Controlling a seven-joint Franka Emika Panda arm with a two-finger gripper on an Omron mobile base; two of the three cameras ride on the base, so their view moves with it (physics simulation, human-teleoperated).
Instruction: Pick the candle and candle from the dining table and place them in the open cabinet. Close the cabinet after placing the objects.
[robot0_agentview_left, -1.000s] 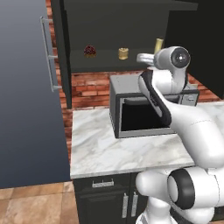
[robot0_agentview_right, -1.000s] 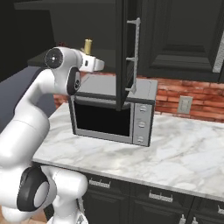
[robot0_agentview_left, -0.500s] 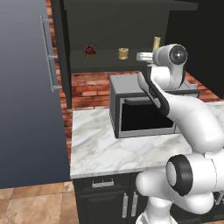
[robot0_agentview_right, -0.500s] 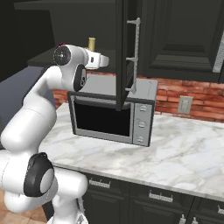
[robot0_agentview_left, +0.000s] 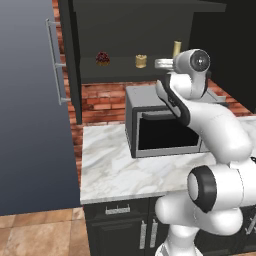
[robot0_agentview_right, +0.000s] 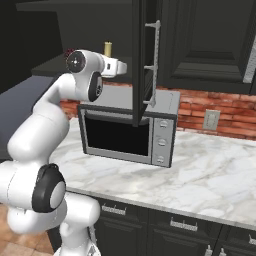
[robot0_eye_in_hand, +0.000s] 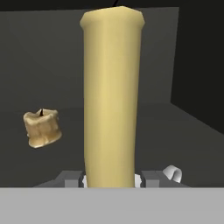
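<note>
The tall candle (robot0_eye_in_hand: 113, 96) is pinched upright in the tool (robot0_eye_in_hand: 113, 180), held above the cabinet shelf (robot0_agentview_left: 120, 75) for setting down beside the squat candle (robot0_eye_in_hand: 42, 127).

Grey boxy microwave (robot0_agentview_left: 165, 122) on my white marble counter (robot0_agentview_right: 210, 175).
I see a small dark-red cupcake-like lump (robot0_agentview_left: 102, 58) above, red brick wall (robot0_agentview_right: 220, 112) behind.
</note>
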